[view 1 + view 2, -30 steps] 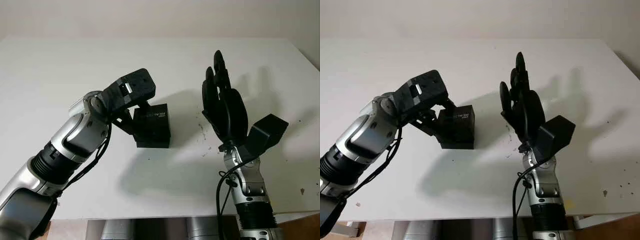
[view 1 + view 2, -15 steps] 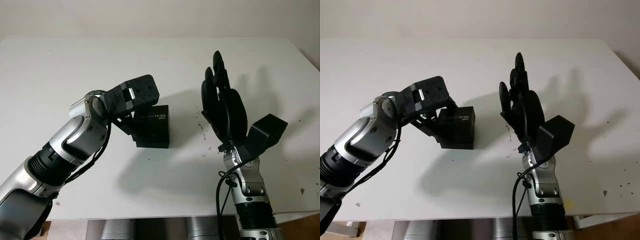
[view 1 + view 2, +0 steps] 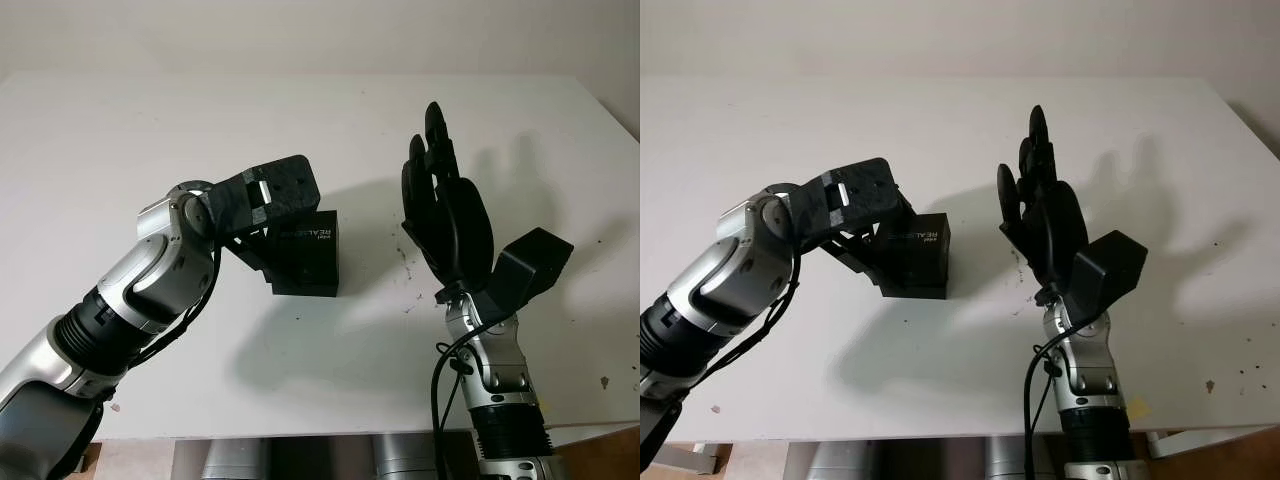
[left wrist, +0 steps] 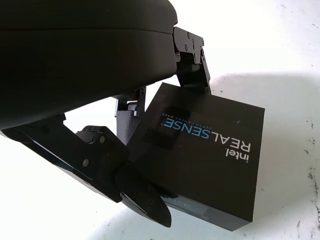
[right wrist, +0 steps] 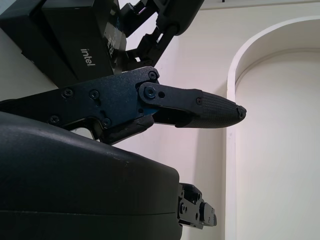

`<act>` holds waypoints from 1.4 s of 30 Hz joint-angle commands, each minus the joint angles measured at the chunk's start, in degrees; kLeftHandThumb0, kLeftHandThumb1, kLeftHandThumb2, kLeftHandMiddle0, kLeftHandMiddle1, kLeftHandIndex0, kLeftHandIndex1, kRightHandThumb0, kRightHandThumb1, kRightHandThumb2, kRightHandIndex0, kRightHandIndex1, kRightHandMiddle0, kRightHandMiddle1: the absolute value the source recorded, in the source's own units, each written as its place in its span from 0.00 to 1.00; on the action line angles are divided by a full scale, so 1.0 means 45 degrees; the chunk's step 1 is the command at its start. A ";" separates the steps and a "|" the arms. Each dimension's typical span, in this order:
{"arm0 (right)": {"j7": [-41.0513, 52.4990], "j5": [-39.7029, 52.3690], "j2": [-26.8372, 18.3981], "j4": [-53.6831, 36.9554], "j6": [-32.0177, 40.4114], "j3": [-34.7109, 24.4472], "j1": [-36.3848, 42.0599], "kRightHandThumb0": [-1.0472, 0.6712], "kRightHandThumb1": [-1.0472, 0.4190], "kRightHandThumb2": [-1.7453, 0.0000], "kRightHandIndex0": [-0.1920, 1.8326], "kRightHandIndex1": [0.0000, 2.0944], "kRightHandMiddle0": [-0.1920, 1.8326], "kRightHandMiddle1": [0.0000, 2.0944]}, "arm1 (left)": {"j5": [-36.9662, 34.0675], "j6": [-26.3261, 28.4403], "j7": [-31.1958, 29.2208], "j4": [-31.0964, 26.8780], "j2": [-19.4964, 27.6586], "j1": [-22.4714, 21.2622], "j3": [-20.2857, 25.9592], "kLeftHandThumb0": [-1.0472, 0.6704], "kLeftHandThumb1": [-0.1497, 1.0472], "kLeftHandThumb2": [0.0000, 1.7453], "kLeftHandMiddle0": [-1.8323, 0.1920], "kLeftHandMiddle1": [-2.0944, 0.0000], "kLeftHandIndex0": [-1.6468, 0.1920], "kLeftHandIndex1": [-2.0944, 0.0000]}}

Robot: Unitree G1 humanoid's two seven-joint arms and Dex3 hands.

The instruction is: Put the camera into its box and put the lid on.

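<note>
The camera box (image 4: 200, 155) looks like smooth black card with a faint sheen and white printed lettering. The left hand (image 3: 262, 200) and right hand (image 3: 445, 215) are matt black plastic, with brushed silvery metal on the forearms. The table (image 3: 120, 140) is matt white, speckled near its right edge

Box lid (image 4: 200, 145): read "intel REALSENSE", with smaller "DEPTH CAMERA D405" beside it.
Box side (image 5: 85, 50): showed "intel".
</note>
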 commanded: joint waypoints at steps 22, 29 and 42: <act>-0.0155 -0.0045 0.0140 -0.0089 -0.0025 0.0046 -0.0122 0.17 0.00 0.69 0.00 0.02 0.01 0.03 | -0.0450 0.2193 0.0195 0.0291 -0.0814 -0.0335 -0.0564 0.48 0.92 0.03 0.67 0.19 0.75 0.28; -0.0170 -0.0004 0.0150 -0.0116 -0.0043 0.0001 -0.0158 0.18 0.00 0.70 0.00 0.02 0.01 0.03 | -0.0515 0.2147 0.0112 0.0188 -0.0722 -0.0582 -0.0963 0.48 0.93 0.03 0.68 0.21 0.74 0.27; -0.0308 -0.0152 0.0146 0.0003 -0.0130 0.0015 -0.0235 0.18 0.00 0.70 0.01 0.03 0.03 0.03 | -0.0906 0.1431 -0.3317 0.0196 0.0813 -0.2156 -0.3425 0.17 1.00 0.09 1.00 1.00 1.00 1.00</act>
